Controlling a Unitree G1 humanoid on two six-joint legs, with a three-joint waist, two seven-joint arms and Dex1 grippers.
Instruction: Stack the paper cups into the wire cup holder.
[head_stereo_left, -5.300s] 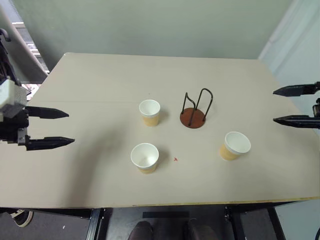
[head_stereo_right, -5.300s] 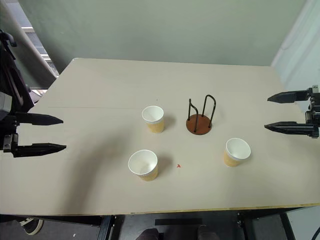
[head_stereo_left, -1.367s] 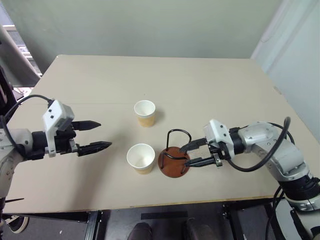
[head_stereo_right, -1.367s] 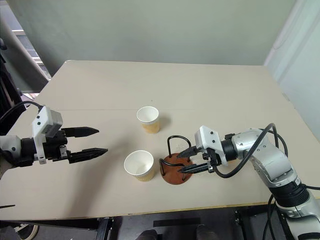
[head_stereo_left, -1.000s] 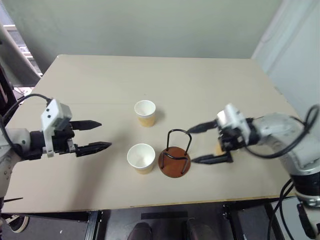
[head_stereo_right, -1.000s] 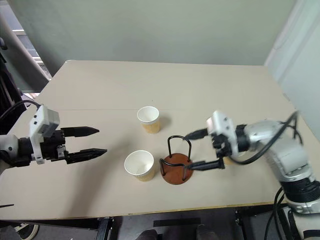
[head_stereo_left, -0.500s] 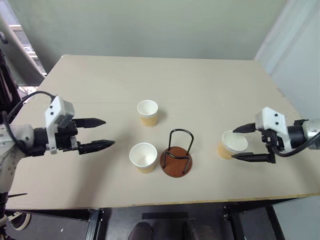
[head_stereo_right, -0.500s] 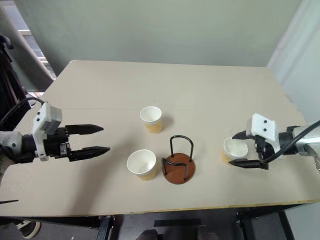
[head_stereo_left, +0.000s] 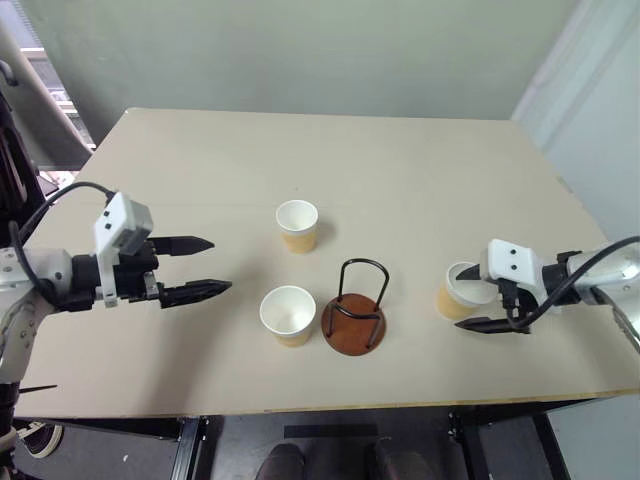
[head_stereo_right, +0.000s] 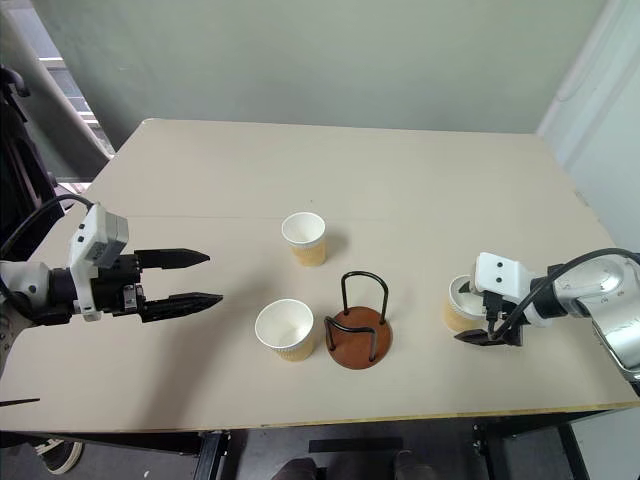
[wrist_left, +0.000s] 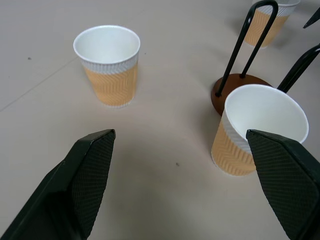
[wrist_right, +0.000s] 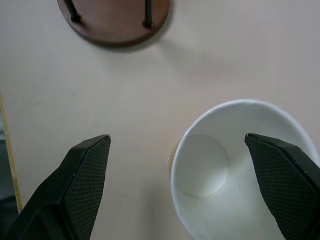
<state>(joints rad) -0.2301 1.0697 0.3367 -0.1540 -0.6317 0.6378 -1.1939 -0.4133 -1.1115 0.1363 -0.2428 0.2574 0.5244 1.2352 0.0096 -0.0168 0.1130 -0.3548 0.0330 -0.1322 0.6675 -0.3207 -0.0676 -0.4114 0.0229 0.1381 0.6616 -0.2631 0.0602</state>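
Fingers, right gripper (head_stereo_left: 476, 309): spread wide, straddling the rim of the right-hand cup (head_stereo_left: 457, 290) – one black finger (wrist_right: 282, 182) sits over the cup's white inside, the other (wrist_right: 82, 182) over bare table beside it; whether either touches the cup I cannot tell.
Fingers, left gripper (head_stereo_left: 205, 267): apart and holding nothing, pointing across the table toward the middle.
Right-hand cup: upright near the table's right side, well apart from the other two cups.
Front cup (head_stereo_left: 287, 314): upright, just beside the cup holder on its left (the left wrist view shows it close in front of the left gripper).
Back cup (head_stereo_left: 297, 226): upright, farther from the robot, near the table's middle.
Cup holder (head_stereo_left: 353, 312): round reddish-brown base with black wire loops rising from it – no cup inside it; it stands between the front cup and the right-hand cup.
Table (head_stereo_left: 330, 150): pale beige top, carrying all three cups and the holder.
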